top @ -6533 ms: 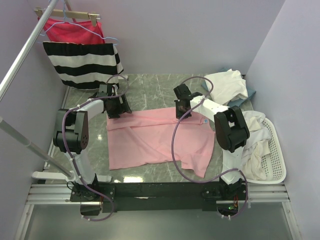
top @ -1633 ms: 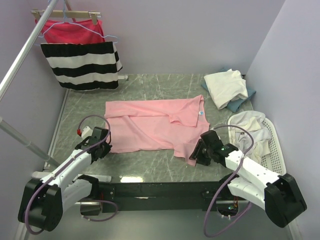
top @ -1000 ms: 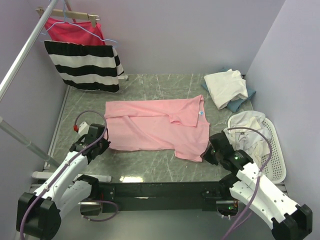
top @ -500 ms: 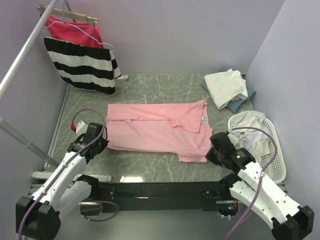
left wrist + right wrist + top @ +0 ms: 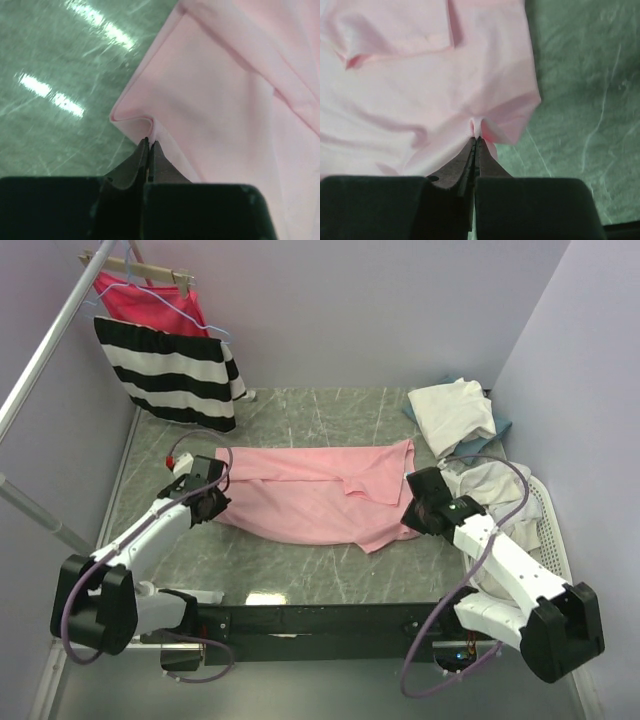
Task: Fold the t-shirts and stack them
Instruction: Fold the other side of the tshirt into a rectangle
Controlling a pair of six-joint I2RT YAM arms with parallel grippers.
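My left gripper is pinched tight on the pink t-shirt, fingers meeting on a small puckered fold at its near left corner. My right gripper is clamped the same way on a bunched tuck of the same cloth at its near right corner. Between the two grips the shirt's near edge runs in a shallow curve. The rest of the shirt spreads away from me across the middle of the green marbled table, with a flap folded over along its far side. Just past my right arm a white basket sits at the table's right edge, holding a heap of cream-white clothes. Beyond it, in the far right corner, a cream-white t-shirt lies on top of a blue t-shirt. At the far left, well apart from the shirt, a black-and-white striped garment and a magenta-red garment hang from a rail.
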